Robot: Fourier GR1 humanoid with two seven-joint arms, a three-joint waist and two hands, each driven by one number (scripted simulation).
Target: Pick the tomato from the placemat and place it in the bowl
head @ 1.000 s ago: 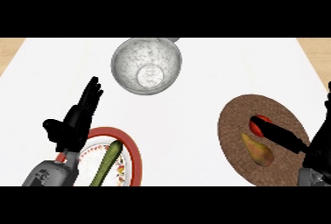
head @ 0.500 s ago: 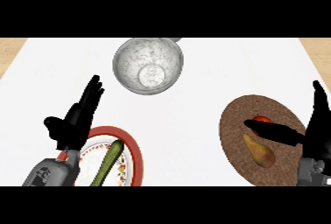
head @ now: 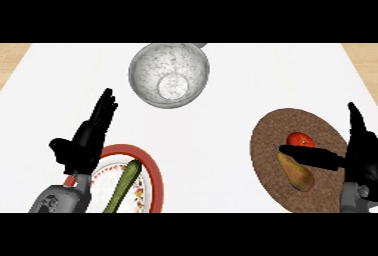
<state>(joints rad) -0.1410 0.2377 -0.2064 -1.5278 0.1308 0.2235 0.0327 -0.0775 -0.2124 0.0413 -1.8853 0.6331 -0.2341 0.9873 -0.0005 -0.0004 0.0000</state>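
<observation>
A red tomato (head: 300, 139) lies on the round brown placemat (head: 284, 125) at the right, beside a yellow-brown pear (head: 296, 172). My right hand (head: 360, 155) stands open at the mat's right edge, fingers straight up, thumb reaching left across the mat just below the tomato. The speckled grey bowl (head: 170, 74) sits at the back centre with nothing in it. My left hand (head: 87, 137) rests open at the lower left, fingers pointing up.
A red-rimmed patterned plate (head: 150, 172) with a green cucumber (head: 122, 186) on it lies at the lower left, partly under my left forearm. The white counter (head: 221, 125) shows wooden strips at both back corners.
My right hand has moved left, further into view, and its thumb has shifted down toward the front, uncovering the tomato. The left hand has held still.
</observation>
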